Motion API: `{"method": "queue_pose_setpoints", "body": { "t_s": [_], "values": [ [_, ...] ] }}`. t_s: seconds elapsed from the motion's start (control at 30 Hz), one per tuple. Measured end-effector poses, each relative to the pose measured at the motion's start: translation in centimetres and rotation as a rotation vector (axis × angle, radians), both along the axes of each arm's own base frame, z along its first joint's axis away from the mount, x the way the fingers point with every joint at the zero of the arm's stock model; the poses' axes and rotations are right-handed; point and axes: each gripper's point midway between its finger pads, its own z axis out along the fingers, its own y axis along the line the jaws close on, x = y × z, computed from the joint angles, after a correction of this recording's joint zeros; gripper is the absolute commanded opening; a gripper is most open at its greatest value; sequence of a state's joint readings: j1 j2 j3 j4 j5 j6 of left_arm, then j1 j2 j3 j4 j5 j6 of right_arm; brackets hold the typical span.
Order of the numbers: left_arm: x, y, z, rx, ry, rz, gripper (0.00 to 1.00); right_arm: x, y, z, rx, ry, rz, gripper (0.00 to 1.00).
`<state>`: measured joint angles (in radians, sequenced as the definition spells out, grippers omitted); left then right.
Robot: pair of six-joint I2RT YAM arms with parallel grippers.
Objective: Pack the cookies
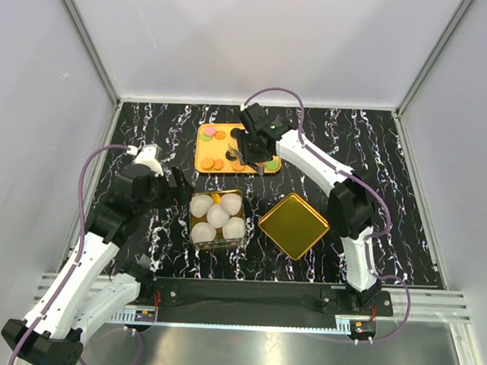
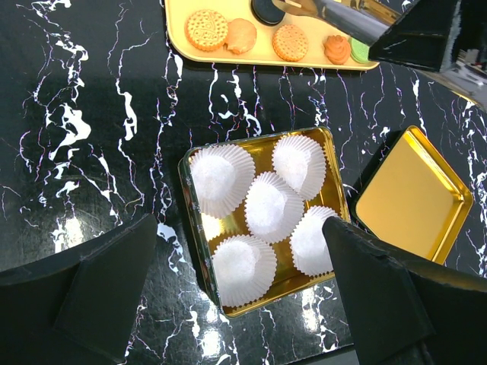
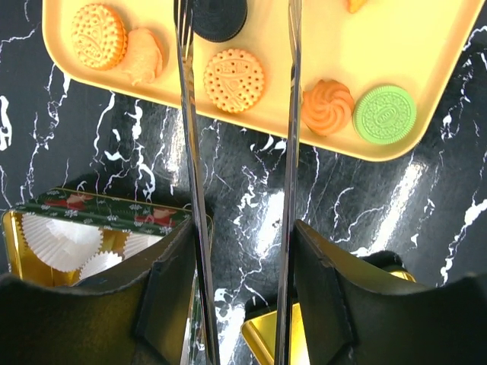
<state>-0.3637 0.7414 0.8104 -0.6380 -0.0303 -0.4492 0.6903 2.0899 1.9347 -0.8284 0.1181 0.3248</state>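
Top cam: shows cookies [image 1: 206, 162] all on yellow tray [image 1: 229, 141] at upper centre, none in gold tin [image 1: 224, 246] below it; lid [image 1: 293, 225] just right of tin; right gripper [image 1: 249, 154] over tray, left gripper [image 1: 179, 184] beside tin's left, finger state of both too small to tell. Left wrist cam: adds five white paper cups [image 2: 266, 205] filling tin, own fingers [image 2: 91, 289] spread wide w/ nothing between, plus tongs [image 2: 335, 17] reaching in at upper right. Right wrist cam: alone shows fingers [image 3: 163, 289] clamped on tong arms from outside, arms apart, black cookie [image 3: 219, 14] between tips at top edge; can't tell if pinched.
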Motion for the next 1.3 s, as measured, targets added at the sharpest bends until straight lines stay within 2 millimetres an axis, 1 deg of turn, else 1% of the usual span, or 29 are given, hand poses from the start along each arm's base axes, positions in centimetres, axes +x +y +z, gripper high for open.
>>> {"method": "queue_pose_setpoints", "body": {
  "t_s": [0.23, 0.37, 0.57, 0.8, 1.3],
  "values": [
    [0.0, 0.0, 0.0, 0.0, 0.0, 0.0, 0.99, 0.7, 0.7, -1.3, -0.025, 0.017, 0.014, 0.59],
    [0.0, 0.0, 0.0, 0.0, 0.0, 0.0, 0.99, 0.7, 1.0, -2.1, -0.041, 0.033, 0.021, 0.59],
    [0.0, 0.0, 0.0, 0.0, 0.0, 0.0, 0.99, 0.2, 1.4, -2.8, -0.056, 0.046, 0.035, 0.6],
    [0.0, 0.0, 0.0, 0.0, 0.0, 0.0, 0.99, -0.2, 1.8, -2.8, -0.065, 0.042, 0.043, 0.6],
    [0.0, 0.0, 0.0, 0.0, 0.0, 0.0, 0.99, 0.0, 2.1, -2.3, -0.06, 0.027, 0.044, 0.61]
  ]
}}
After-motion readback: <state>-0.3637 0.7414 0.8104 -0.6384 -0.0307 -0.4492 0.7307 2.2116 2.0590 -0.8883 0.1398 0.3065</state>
